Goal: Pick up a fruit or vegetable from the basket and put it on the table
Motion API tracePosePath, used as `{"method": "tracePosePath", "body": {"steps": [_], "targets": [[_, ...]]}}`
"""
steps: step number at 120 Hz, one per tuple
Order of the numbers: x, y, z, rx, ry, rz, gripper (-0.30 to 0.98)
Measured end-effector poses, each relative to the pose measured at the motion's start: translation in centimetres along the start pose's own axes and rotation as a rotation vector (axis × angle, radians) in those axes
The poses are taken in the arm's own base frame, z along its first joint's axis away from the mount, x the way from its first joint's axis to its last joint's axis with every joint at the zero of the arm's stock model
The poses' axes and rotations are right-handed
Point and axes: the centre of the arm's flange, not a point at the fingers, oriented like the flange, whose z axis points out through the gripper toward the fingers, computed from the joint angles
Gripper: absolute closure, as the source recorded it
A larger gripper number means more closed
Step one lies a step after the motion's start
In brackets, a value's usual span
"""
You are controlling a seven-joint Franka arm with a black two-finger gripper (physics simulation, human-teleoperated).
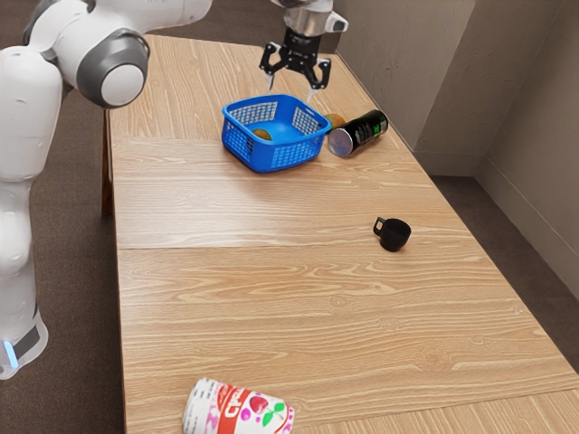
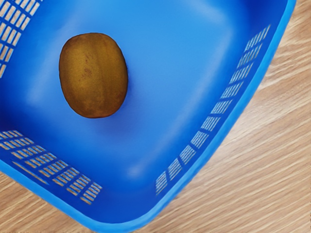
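Black end effector (image 1: 291,88) above basket (image 1: 282,157)

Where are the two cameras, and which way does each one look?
Exterior view: high beside the arm, looking down across the table; the arm and its open end effector show.
Wrist view: on the arm's end, looking down into the blue basket at a brown fruit.
Both share: the basket, the fruit and some table.
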Motion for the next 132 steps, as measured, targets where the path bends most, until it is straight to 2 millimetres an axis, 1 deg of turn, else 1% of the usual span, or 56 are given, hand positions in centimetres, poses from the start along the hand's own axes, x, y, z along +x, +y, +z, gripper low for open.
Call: {"method": "tracePosePath", "body": {"steps": [7,12,24,30,37,45,49,54,62,72,78,94,116,126,132], "targets": [[-0.3,0.5,0.0,-0.002,0.002,0.0,0.0],[-0.4,1.2,0.4,0.002,0.002,0.003,0.0],[-0.9,4.3,1.7,0.006,0.005,0.034,0.0],[-0.9,5.4,2.2,0.006,0.007,0.042,0.0],[-0.8,5.9,2.3,0.003,0.014,0.043,0.0],[-0.8,6.1,2.2,-0.002,0.018,0.04,0.0],[-0.5,5.8,2.1,-0.004,0.02,0.032,0.0],[0.3,4.8,2.0,-0.006,0.022,0.01,0.0],[2.1,2.4,1.7,-0.009,0.025,-0.036,0.0],[4.6,-1.1,1.7,-0.014,0.023,-0.1,0.0],[5.4,-2.3,1.9,-0.018,0.019,-0.12,0.0],[6.3,-2.3,3.5,-0.024,-0.001,-0.126,0.0],[6.9,-1.3,6.4,-0.034,-0.021,-0.116,0.0],[7.7,-2.0,7.1,-0.045,-0.023,-0.125,0.0],[8.2,-1.9,7.7,-0.051,-0.027,-0.125,0.0]]}}
